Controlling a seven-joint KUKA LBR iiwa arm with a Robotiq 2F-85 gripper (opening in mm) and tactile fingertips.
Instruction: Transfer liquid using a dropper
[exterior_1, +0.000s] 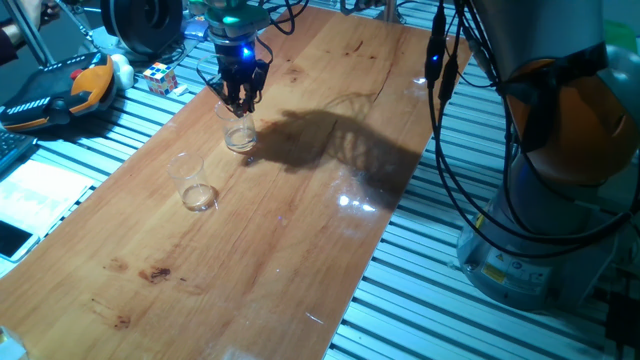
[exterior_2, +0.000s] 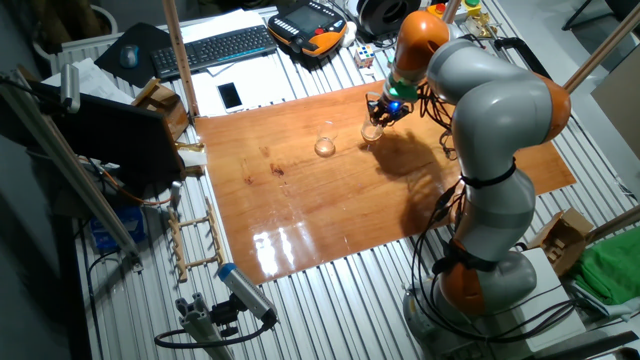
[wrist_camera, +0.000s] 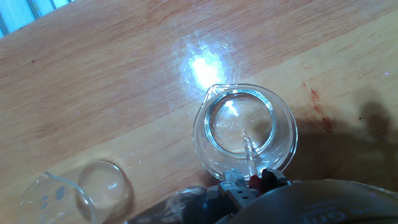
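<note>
End effector (exterior_1: 240, 95): poised directly above the nearer-to-arm beaker, its black fingers clamped together on the upper end of the dropper; in the hand view the dark red end sits right between the finger bases, so the grip is judged to serve both holding and squeezing.

Dropper (wrist_camera: 250, 155): thin, nearly transparent tube hanging roughly vertical from the fingers, its tip reaching down inside the beaker's mouth. Whether the tip touches the liquid cannot be told.

Beaker under the tool (wrist_camera: 244, 127): small clear vessel with a pouring lip, upright on the counter; centred below the dropper so that drawing or releasing happens within its walls.

Liquid (wrist_camera: 233, 124): shallow, almost colourless layer glinting at the bottom of this beaker.

Second beaker (wrist_camera: 102, 186): also upright, standing near the first but apart from it, clear of the arm; judged to be the other station of the transfer. Any contents are too faint to tell.

Counter (exterior_1: 300, 230): varnished wooden board carrying both beakers, with a bright lamp reflection beside the first.

Stage (judgement): tip in the vessel, so a draw or a discharge is in hand; which of the two cannot be told.

Risk (judgement): the beaker is light, and a sideways drift of the tube could nudge its rim.
</note>
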